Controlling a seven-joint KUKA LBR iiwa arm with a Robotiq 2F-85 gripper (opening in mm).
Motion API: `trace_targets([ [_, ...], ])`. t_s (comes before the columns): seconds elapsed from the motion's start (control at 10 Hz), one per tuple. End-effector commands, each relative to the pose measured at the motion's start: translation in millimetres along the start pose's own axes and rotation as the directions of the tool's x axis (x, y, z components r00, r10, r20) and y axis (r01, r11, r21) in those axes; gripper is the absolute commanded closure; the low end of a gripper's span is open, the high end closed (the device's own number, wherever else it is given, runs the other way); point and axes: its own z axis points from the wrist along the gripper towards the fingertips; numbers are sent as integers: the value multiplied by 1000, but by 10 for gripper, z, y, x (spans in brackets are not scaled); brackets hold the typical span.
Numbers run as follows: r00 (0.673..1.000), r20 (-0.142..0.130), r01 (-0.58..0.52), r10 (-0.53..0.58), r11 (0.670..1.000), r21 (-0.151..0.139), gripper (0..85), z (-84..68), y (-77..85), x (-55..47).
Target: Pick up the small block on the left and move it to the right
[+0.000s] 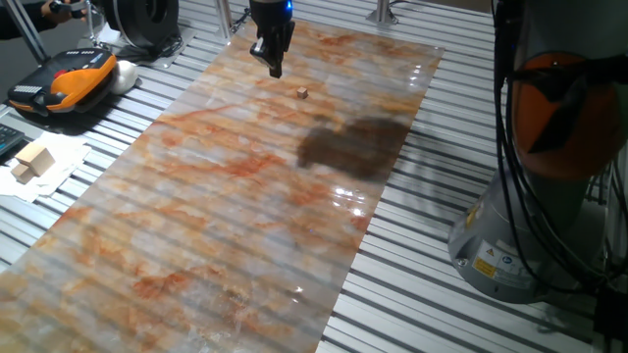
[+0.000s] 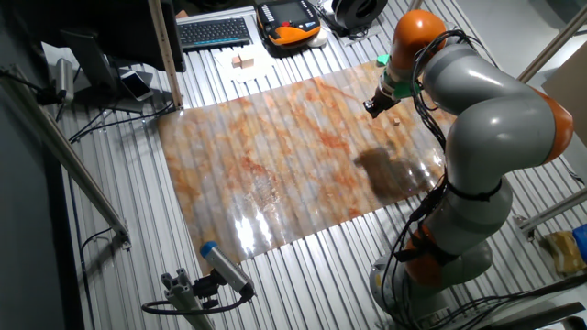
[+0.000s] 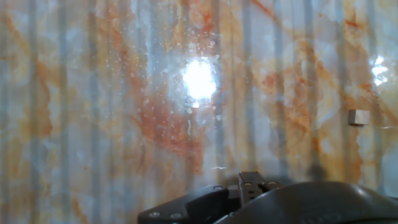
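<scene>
The small block [image 1: 302, 93] is a tiny tan cube lying on the marbled orange-grey sheet [image 1: 226, 216], near its far end. The other fixed view shows the small block [image 2: 396, 117] just beside the arm's wrist. In the hand view the small block [image 3: 357, 117] sits at the right edge, well off to the side of the fingers. My gripper [image 1: 274, 67] hangs well above the sheet, left of the cube and apart from it. The gripper [image 2: 373, 108] points down. Its fingers [image 3: 251, 182] look pressed together with nothing between them.
Larger pale wooden blocks [image 1: 31, 162] rest on white paper off the sheet's left side. An orange-black pendant [image 1: 69, 78] lies behind them. A keyboard [image 2: 214, 32] is at the left edge. The robot's base [image 1: 535, 196] stands right of the sheet. Slotted metal table surrounds the sheet.
</scene>
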Motion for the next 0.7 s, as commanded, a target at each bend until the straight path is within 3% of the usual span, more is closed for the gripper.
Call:
trace_targets([
  [0.0, 1000, -2, 5, -5, 1000, -2, 850, -4, -28, -8],
  [0.6, 999, 7, 51, -51, 999, -17, 850, 69, -414, -110],
])
